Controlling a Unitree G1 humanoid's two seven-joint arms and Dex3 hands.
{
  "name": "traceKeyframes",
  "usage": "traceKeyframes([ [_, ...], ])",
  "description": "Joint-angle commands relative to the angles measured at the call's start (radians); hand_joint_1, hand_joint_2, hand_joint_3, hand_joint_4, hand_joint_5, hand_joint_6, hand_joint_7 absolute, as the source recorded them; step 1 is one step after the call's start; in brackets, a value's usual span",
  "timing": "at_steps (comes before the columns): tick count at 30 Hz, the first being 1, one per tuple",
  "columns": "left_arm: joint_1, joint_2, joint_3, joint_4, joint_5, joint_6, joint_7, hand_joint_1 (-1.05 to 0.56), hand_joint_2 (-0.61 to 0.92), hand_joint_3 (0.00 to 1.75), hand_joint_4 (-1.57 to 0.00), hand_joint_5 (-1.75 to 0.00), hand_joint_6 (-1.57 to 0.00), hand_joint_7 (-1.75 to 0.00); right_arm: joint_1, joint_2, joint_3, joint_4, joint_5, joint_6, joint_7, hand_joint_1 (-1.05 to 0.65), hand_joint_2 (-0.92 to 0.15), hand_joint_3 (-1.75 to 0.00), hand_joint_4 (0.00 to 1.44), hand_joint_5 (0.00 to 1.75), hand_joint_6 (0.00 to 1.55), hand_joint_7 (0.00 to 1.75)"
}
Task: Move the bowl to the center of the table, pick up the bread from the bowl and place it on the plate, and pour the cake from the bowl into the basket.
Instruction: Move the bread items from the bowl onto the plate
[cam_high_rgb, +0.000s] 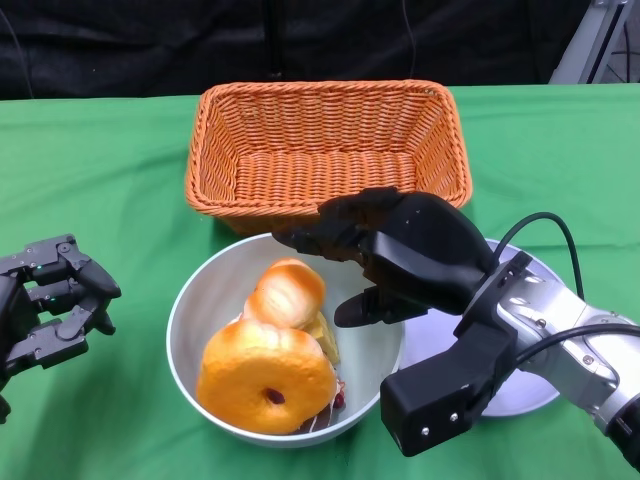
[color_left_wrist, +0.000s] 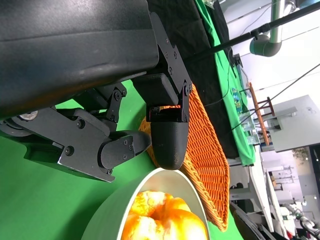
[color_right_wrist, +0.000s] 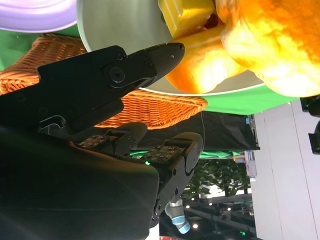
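Observation:
A pale bowl stands on the green cloth in front of the orange wicker basket. In it lie a large orange bread with a hole, a smaller bun and a yellow piece of cake. My right hand hovers over the bowl's right rim, fingers apart, holding nothing. Its wrist view shows the fingers near the bowl, bread and cake. A light plate lies under my right forearm. My left hand waits empty, left of the bowl.
The basket is empty and close behind the bowl; it also appears beside the bowl in the left wrist view as basket. Green cloth stretches to both sides. A black backdrop runs behind the table's far edge.

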Motion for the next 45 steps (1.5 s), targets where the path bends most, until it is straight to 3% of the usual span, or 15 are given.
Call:
traceKeyframes([
  [1,0.001,0.015,0.0,0.004,0.002,-0.005,0.015,-0.08,0.68,0.78,-0.83,-1.48,-0.91,-1.13,-0.024,-0.015,0.003,0.013,-0.005,-0.007,-0.026,-0.61,-0.84,0.0,0.55,0.0,0.47,0.0],
  [11,-0.003,0.016,-0.002,0.013,-0.003,-0.004,0.002,-0.08,0.68,0.8,-0.83,-1.48,-0.91,-1.12,-0.035,-0.007,0.017,0.029,-0.007,-0.009,-0.024,-0.62,-0.85,0.0,0.55,0.0,0.46,0.0],
  [18,-0.008,0.014,-0.002,0.015,-0.002,0.01,0.012,-0.1,0.71,0.72,-0.84,-1.47,-0.91,-1.12,-0.062,0.016,0.032,0.081,0.018,-0.045,-0.011,-0.59,-0.85,0.0,0.53,0.0,0.48,0.0],
  [35,-0.016,0.011,0.004,0.026,-0.015,0.004,-0.002,-0.12,0.69,0.71,-0.88,-1.45,-0.92,-1.1,-0.143,0.068,0.106,0.247,-0.041,-0.101,-0.156,-0.64,-0.85,0.0,0.56,0.01,0.5,0.0],
  [45,-0.015,0.014,0.01,0.026,-0.022,0.0,-0.012,-0.13,0.68,0.73,-0.89,-1.44,-0.92,-1.09,-0.181,0.085,0.144,0.312,-0.05,-0.103,-0.16,-0.62,-0.86,0.0,0.55,0.0,0.49,0.0],
])
